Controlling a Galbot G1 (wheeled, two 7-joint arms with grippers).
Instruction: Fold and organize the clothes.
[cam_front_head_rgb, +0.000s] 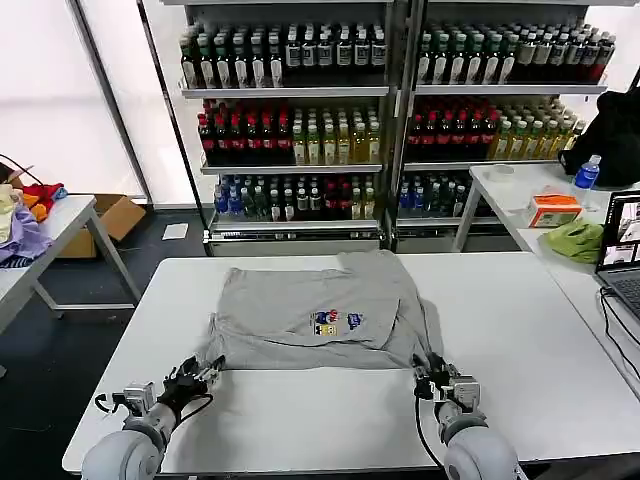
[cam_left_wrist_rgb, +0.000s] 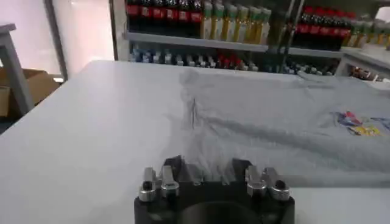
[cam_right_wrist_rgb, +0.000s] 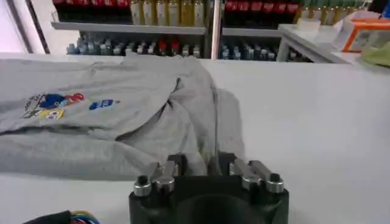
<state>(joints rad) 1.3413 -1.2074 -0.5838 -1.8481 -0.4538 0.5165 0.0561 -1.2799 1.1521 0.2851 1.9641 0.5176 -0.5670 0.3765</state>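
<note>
One piece of the clothes, a light grey short-sleeved shirt (cam_front_head_rgb: 320, 310) with a small multicoloured chest print (cam_front_head_rgb: 330, 322), lies partly folded on the white table (cam_front_head_rgb: 520, 330). My left gripper (cam_front_head_rgb: 205, 372) is at its near left corner, open, and the shirt's (cam_left_wrist_rgb: 274, 128) hem lies between the left gripper's (cam_left_wrist_rgb: 207, 173) fingers. At the near right corner my right gripper (cam_front_head_rgb: 430, 372) is also open. In the right wrist view the shirt's (cam_right_wrist_rgb: 122, 122) bunched edge sits between the right gripper's (cam_right_wrist_rgb: 201, 164) fingers.
Drink shelves (cam_front_head_rgb: 300, 130) stand behind the table. A side table on the right holds a laptop (cam_front_head_rgb: 620, 250), a lime-green cloth (cam_front_head_rgb: 575, 240), an orange box (cam_front_head_rgb: 553, 210) and a water bottle (cam_front_head_rgb: 587, 172). Coloured garments (cam_front_head_rgb: 20, 225) lie on a table at the left, near a cardboard box (cam_front_head_rgb: 115, 215).
</note>
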